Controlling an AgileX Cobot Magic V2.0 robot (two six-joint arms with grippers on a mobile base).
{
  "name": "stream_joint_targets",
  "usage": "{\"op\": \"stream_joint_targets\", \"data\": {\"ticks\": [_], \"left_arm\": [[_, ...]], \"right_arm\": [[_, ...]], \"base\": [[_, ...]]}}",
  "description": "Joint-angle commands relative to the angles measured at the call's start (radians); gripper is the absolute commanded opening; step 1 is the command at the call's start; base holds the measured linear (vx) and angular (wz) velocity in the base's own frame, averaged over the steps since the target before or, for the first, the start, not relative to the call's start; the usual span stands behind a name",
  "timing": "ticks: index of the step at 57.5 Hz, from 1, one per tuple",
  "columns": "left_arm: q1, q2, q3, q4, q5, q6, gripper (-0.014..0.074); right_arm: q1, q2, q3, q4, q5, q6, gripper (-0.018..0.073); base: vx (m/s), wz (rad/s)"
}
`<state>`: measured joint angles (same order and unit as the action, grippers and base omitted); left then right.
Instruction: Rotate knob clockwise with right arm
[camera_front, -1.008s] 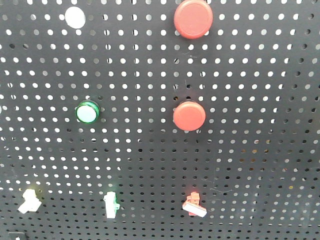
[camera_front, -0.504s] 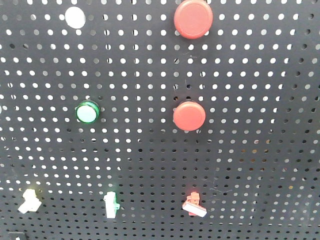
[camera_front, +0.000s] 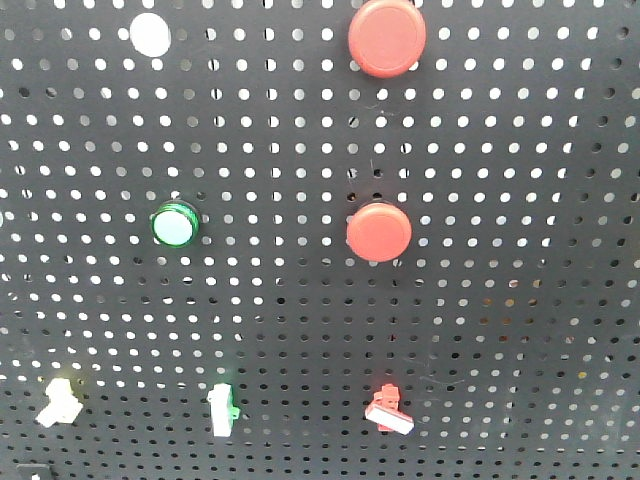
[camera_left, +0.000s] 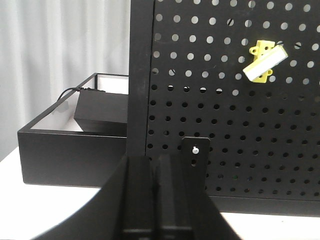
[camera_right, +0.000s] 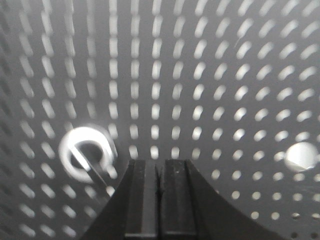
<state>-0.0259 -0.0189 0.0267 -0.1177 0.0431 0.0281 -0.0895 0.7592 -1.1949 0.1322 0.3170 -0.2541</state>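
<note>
Nothing on the pegboard (camera_front: 500, 300) has shifted over the last second. At the right wrist, the right fingers (camera_right: 145, 180) are pressed together and empty, close to the board. A blurred white ring, seemingly the knob (camera_right: 86, 152), sits just left of them, untouched. Likewise the left fingers (camera_left: 140, 172) are closed and empty.

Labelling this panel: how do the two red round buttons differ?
The upper red button is larger than the lower red button. The upper sits near the top of the pegboard; the lower sits mid-board, level with the green-ringed light. Both are round, plain red, roughly in one column.
</note>
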Motion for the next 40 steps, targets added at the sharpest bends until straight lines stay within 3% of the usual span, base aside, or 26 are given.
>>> {"op": "stream_joint_targets", "data": {"ticks": [1, 8, 13, 18, 22, 24, 28, 32, 40], "left_arm": [[0.003, 0.003, 0.013, -0.008, -0.082, -0.01, -0.0006], [0.003, 0.003, 0.013, -0.008, -0.082, -0.01, -0.0006], [0.003, 0.003, 0.013, -0.008, -0.082, -0.01, -0.0006], [0.003, 0.003, 0.013, -0.008, -0.082, -0.01, -0.0006], [0.003, 0.003, 0.013, -0.008, -0.082, -0.01, -0.0006], [0.003, 0.003, 0.013, -0.008, -0.082, -0.01, -0.0006], [0.003, 0.003, 0.013, -0.008, -0.082, -0.01, -0.0006], [0.003, 0.003, 0.013, -0.008, -0.082, -0.01, -0.0006], [0.003, 0.003, 0.013, -0.008, -0.082, -0.01, -0.0006]], "right_arm": [[-0.002, 0.023, -0.029, 0.004, -0.074, -0.156, -0.0002], [-0.002, 0.048, -0.029, 0.04, -0.06, -0.418, 0.0], [0.0, 0.051, -0.033, 0.144, -0.032, -0.586, 0.0], [0.039, 0.051, -0.06, 0.269, 0.04, -0.783, 0.0001], [0.082, 0.051, -0.085, 0.287, 0.107, -0.985, 0.0001], [0.105, 0.051, -0.096, 0.29, 0.127, -1.036, 0.0001], [0.132, 0.056, -0.121, 0.295, 0.118, -1.052, 0.0001], [0.135, 0.056, -0.15, 0.279, 0.094, -0.985, 0.0001], [0.135, 0.056, -0.165, 0.135, 0.069, -0.851, 0.0001]], "base": [[0.0, 0.0], [0.0, 0.0], [0.0, 0.0], [0.0, 0.0], [0.0, 0.0], [0.0, 0.0], [0.0, 0.0], [0.0, 0.0], [0.0, 0.0]]}}
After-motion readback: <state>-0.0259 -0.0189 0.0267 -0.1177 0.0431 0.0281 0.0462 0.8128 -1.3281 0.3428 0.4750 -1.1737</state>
